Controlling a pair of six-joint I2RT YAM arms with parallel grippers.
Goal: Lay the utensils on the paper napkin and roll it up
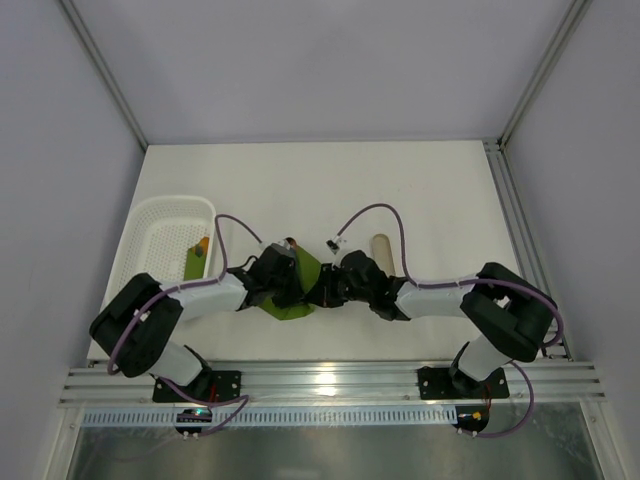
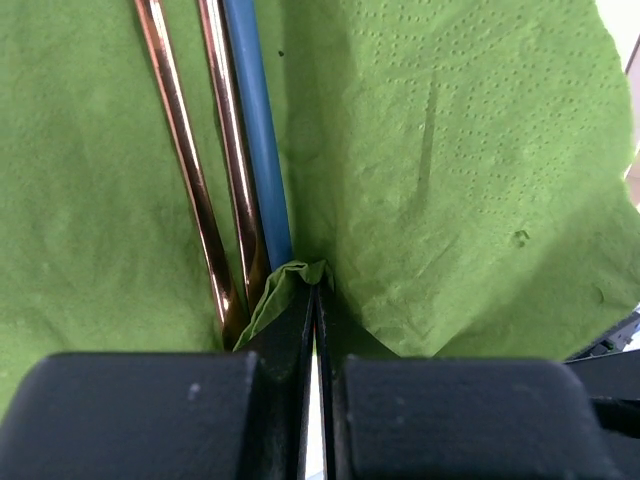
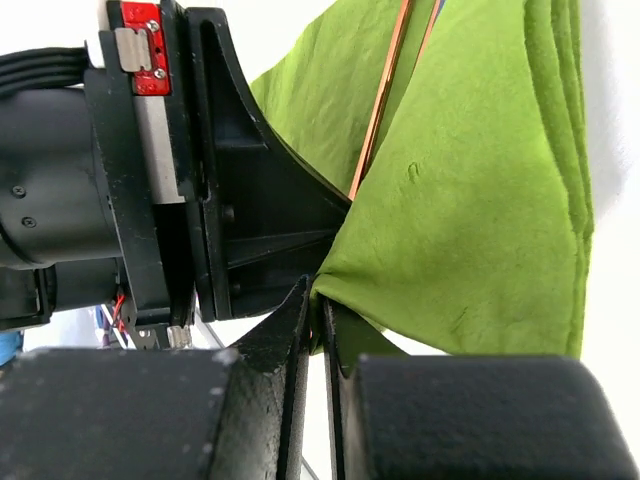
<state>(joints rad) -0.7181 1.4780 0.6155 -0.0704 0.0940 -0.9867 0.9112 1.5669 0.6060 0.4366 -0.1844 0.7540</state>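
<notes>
Centrally near the tabletop's (image 1: 400,190) front edge, green napkin (image 2: 450,150), left claw (image 2: 316,295) clenched on one fold, right claw (image 3: 318,292) clamped on another, copper utensils (image 2: 188,170) lying on it beside a blue rod (image 2: 258,130)

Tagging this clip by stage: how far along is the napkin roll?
Done: utensils lie on the paper napkin, beside a blue rod. In hand: left gripper and right gripper each pinch a napkin edge, with a flap raised beside the metal. Left: the roll itself; no tube formed yet.
</notes>
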